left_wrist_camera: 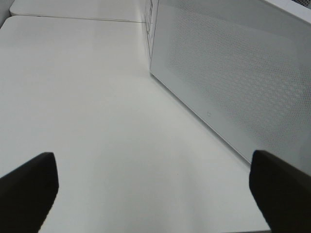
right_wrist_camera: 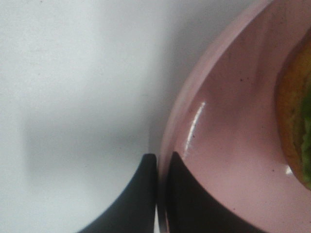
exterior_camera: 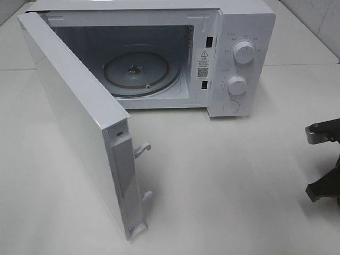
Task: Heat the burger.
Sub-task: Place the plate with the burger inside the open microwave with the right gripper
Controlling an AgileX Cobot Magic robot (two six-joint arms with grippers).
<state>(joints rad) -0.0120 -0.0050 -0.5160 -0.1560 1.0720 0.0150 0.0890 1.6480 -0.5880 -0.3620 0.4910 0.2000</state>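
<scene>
The burger (right_wrist_camera: 294, 121) shows only in the right wrist view, as an edge of golden-brown bun with green filling, lying on a pink plate (right_wrist_camera: 233, 145). My right gripper (right_wrist_camera: 160, 158) is shut on the plate's rim, one finger on each side of it. In the exterior high view, only black parts of the right arm (exterior_camera: 323, 133) show at the right edge; burger and plate are out of that frame. My left gripper (left_wrist_camera: 155, 179) is open wide and empty above the table, beside the microwave door (left_wrist_camera: 233, 73).
A white microwave (exterior_camera: 239, 32) stands at the back. Its door (exterior_camera: 74, 117) is swung fully open towards the front left. The glass turntable (exterior_camera: 141, 71) inside is bare. Two knobs (exterior_camera: 244, 52) are on its right panel. The white table (exterior_camera: 223, 180) spreads in front.
</scene>
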